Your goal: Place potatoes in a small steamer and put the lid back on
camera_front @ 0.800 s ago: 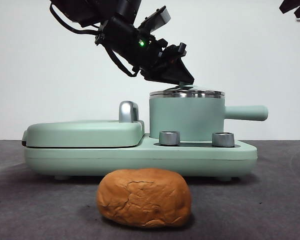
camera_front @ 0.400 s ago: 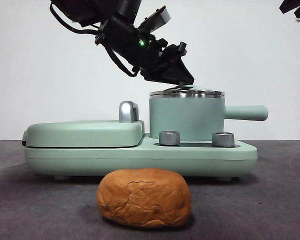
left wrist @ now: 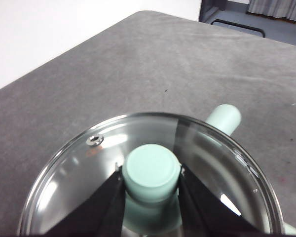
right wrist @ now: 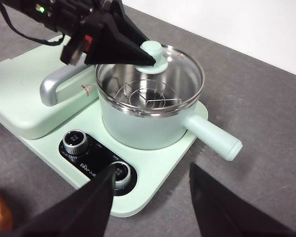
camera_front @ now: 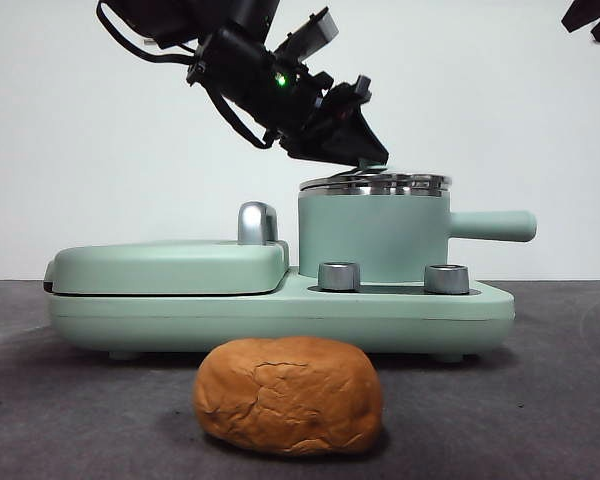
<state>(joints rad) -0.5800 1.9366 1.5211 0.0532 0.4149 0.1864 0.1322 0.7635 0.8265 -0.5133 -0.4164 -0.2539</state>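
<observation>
Lid (camera_front: 375, 182) held by its knob over the small steamer (camera_front: 373, 235), one side slightly raised.

On the grey table (camera_front: 60, 420) stands a mint-green cooker base (camera_front: 280, 310), with a flat hinged cover (camera_front: 170, 265) on its left part and two steel dials (right wrist: 75, 141) on the front. The left hand (camera_front: 365, 158) comes down from the upper left and its jaws are closed on the mint-green knob (left wrist: 151, 173) of the lid. The steamer sits on the right part of the base, with its handle (camera_front: 492, 226) pointing right and a wire rack (right wrist: 148, 96) inside. The potato lies on the table in front of the base. The right hand (right wrist: 150, 207) waits high up, to the right of the base, with jaws wide apart, holding nothing.
</observation>
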